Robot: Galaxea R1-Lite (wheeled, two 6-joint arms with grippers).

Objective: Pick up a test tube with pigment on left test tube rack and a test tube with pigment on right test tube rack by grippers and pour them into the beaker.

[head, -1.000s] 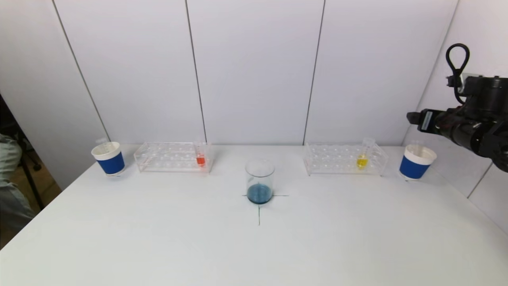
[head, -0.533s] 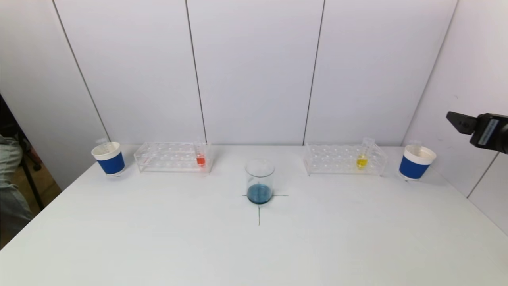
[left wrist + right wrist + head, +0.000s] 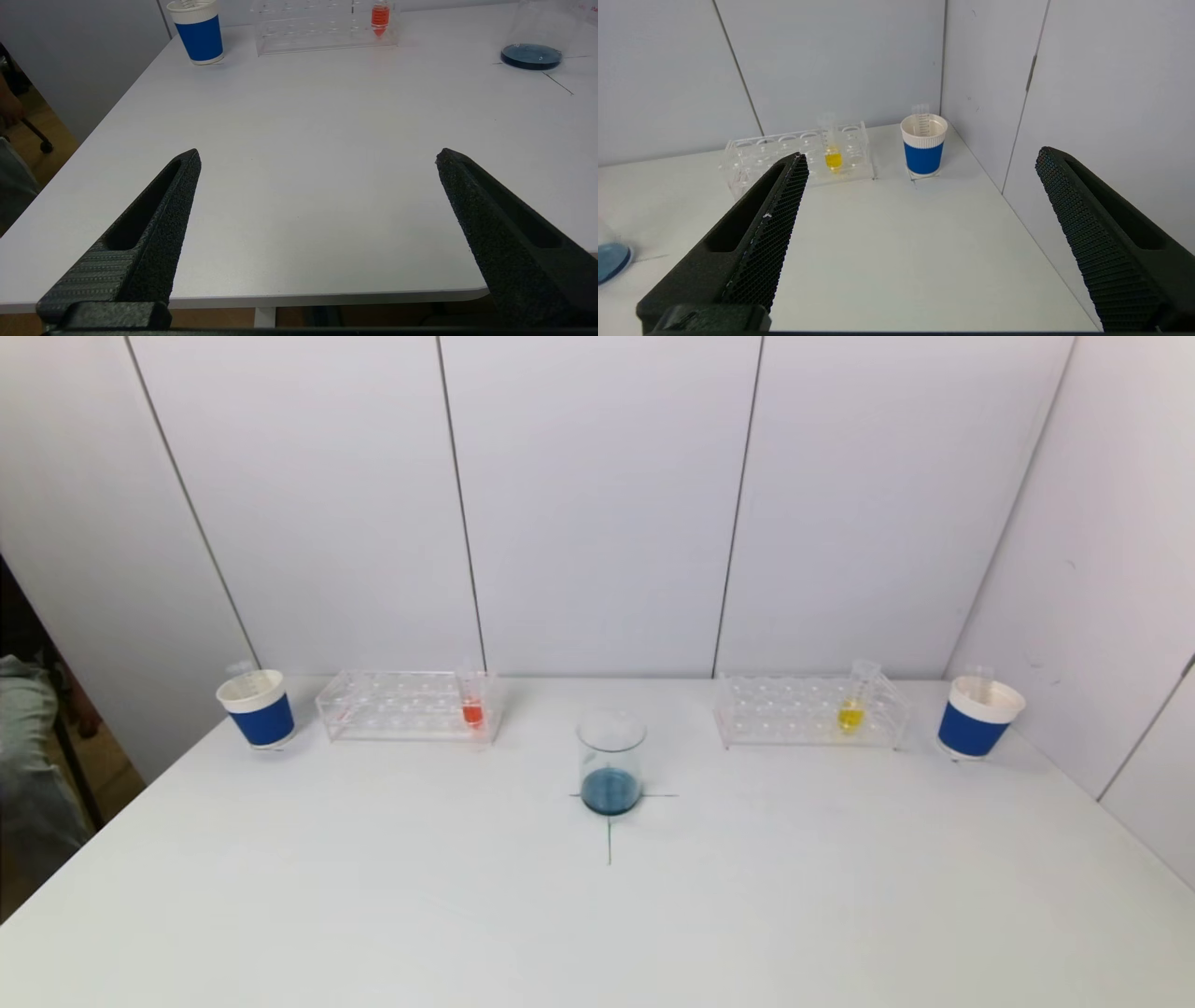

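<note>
A glass beaker point(image 3: 611, 761) with blue liquid stands at the table's middle on a drawn cross. The clear left rack point(image 3: 406, 706) holds a tube of orange pigment point(image 3: 472, 700). The clear right rack point(image 3: 810, 711) holds a tube of yellow pigment point(image 3: 852, 702). Neither gripper shows in the head view. My left gripper point(image 3: 317, 156) is open and empty near the table's front left edge, far from the orange tube point(image 3: 380, 17). My right gripper point(image 3: 920, 156) is open and empty above the table's right side, well short of the yellow tube point(image 3: 832, 148).
A blue and white paper cup point(image 3: 257, 708) with an empty tube in it stands left of the left rack. A like cup point(image 3: 977, 718) stands right of the right rack, close to the side wall point(image 3: 1102, 569). A person's clothing shows off the table's left edge.
My right arm has drawn back out of the head view to the right. The tubes, racks, cups and beaker have not moved.
</note>
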